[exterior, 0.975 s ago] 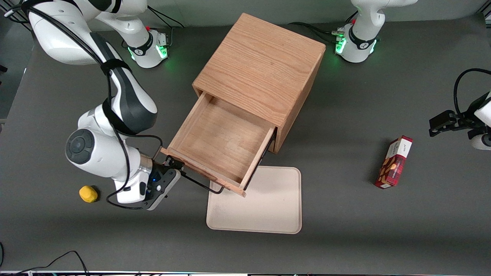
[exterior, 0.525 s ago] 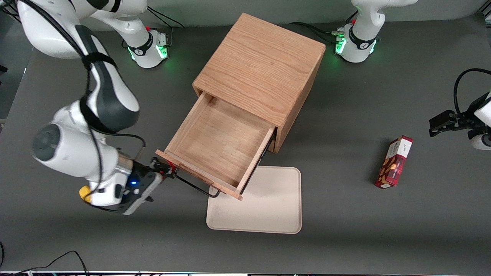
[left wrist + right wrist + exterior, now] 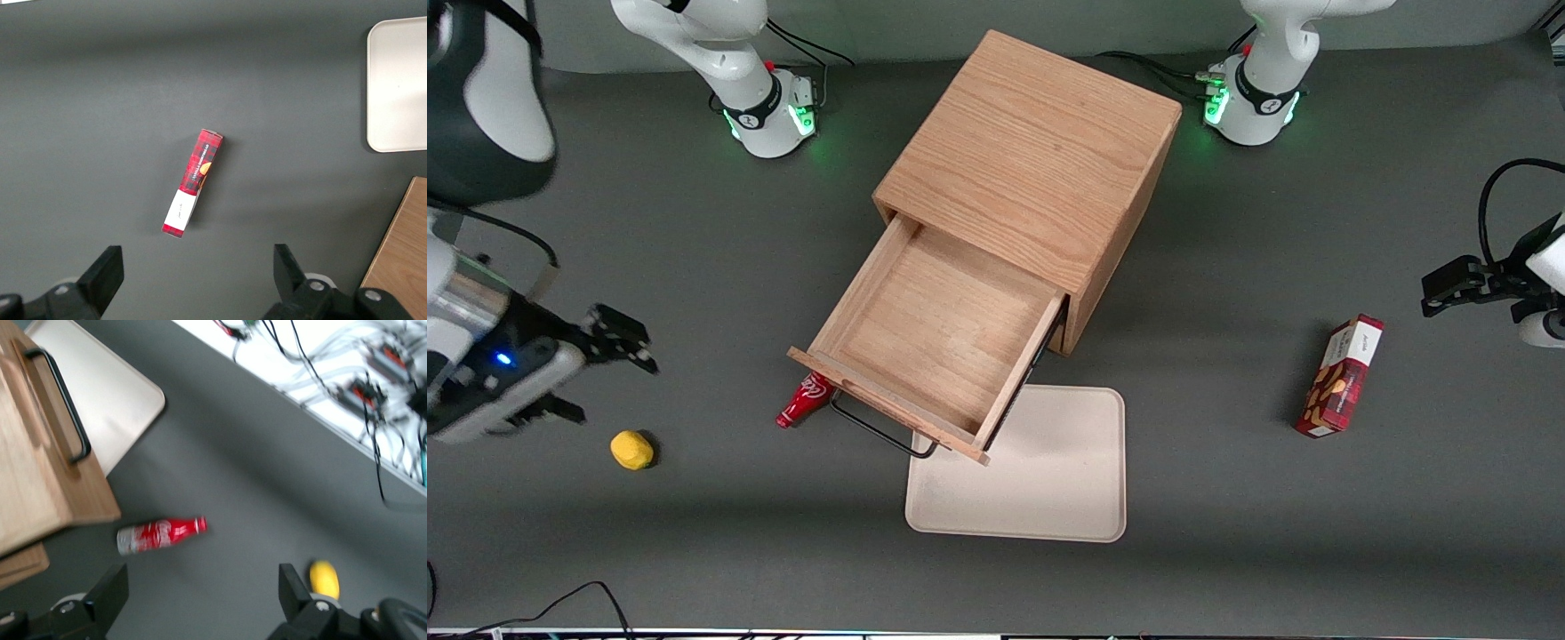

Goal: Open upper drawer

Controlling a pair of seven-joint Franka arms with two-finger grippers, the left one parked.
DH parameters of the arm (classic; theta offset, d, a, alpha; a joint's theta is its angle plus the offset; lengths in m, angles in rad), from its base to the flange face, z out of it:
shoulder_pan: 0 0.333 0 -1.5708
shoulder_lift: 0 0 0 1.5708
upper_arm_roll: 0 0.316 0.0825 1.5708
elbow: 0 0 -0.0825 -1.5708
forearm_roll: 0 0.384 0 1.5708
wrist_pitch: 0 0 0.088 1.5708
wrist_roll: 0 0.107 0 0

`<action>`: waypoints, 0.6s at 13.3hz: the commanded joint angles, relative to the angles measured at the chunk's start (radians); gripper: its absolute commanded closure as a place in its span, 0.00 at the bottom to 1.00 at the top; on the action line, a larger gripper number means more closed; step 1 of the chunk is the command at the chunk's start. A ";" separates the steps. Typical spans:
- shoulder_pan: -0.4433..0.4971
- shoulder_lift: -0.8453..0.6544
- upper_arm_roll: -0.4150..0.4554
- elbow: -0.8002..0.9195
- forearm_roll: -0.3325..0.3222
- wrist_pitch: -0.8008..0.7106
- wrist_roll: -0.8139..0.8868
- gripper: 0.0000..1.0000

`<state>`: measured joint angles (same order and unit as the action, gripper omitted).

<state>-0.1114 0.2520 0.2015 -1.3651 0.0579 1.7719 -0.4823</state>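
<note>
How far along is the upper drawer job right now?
Done, by the look of it: the upper drawer stands pulled well out of the wooden cabinet, its bare tray showing and its black handle free. In hand: nothing; the gripper is open, off toward the working arm's end of the table, above the yellow object and apart from the red bottle. Left: likely only parking the arm.

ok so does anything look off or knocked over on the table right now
One thing: a red bottle lies on its side on the table, touching or tucked under the corner of the pulled-out upper drawer. The cracker box also lies flat. The gripper hangs open, clear of the drawer's handle.
</note>
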 commanded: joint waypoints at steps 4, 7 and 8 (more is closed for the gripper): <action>-0.036 -0.333 -0.007 -0.273 -0.039 -0.216 0.545 0.00; -0.050 -0.424 -0.008 -0.350 -0.067 -0.244 0.553 0.00; -0.050 -0.428 -0.007 -0.354 -0.099 -0.244 0.554 0.00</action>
